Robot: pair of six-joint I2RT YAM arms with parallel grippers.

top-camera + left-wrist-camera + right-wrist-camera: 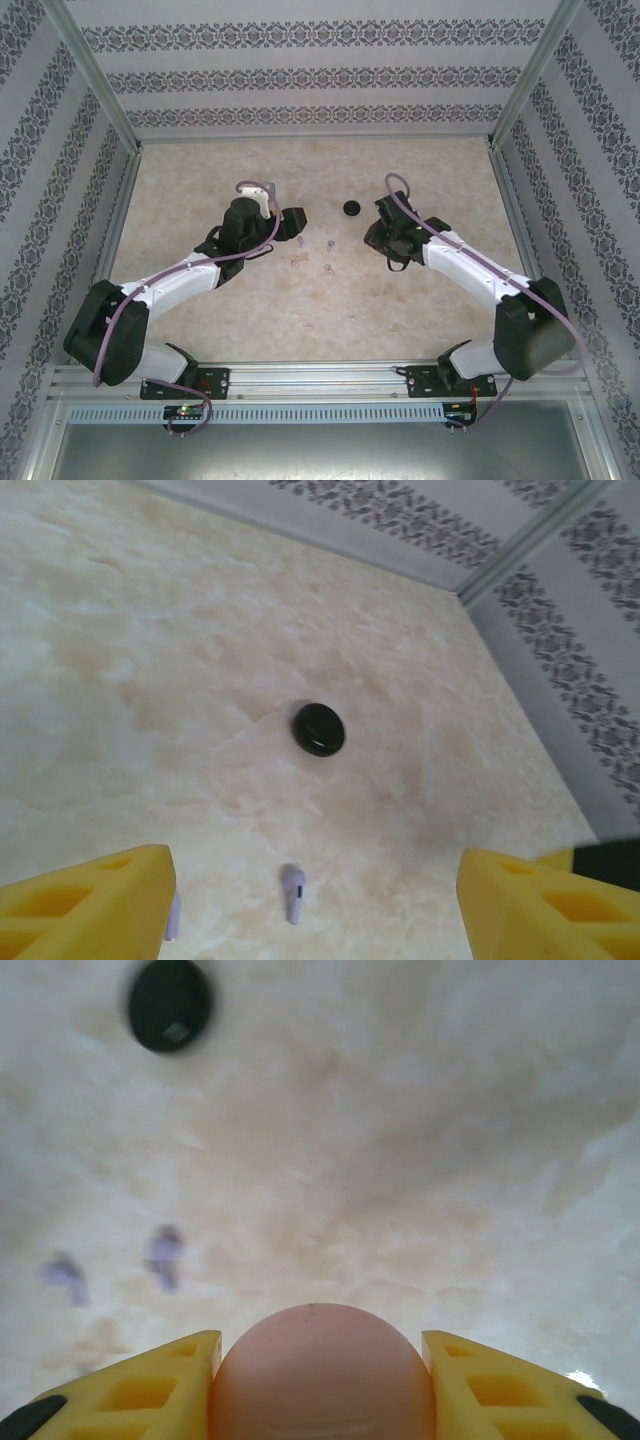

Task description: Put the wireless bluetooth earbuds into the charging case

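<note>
Two lilac earbuds (301, 241) (329, 243) lie on the table between the arms. In the left wrist view one lilac earbud (292, 890) lies between the yellow fingers, and the other (172, 917) is partly hidden behind the left finger (95, 905). My left gripper (315, 872) is open well above the table, touching neither. My right gripper (322, 1360) is shut on a round pale pink charging case (322, 1375), closed lid facing the camera. In that view the earbuds (163, 1252) (63, 1275) look blurred at far left.
A closed black round case (351, 207) (318, 729) (169, 1004) sits on the table beyond the earbuds, between the two grippers. Patterned walls enclose the marble-look table (420, 300) at back and sides.
</note>
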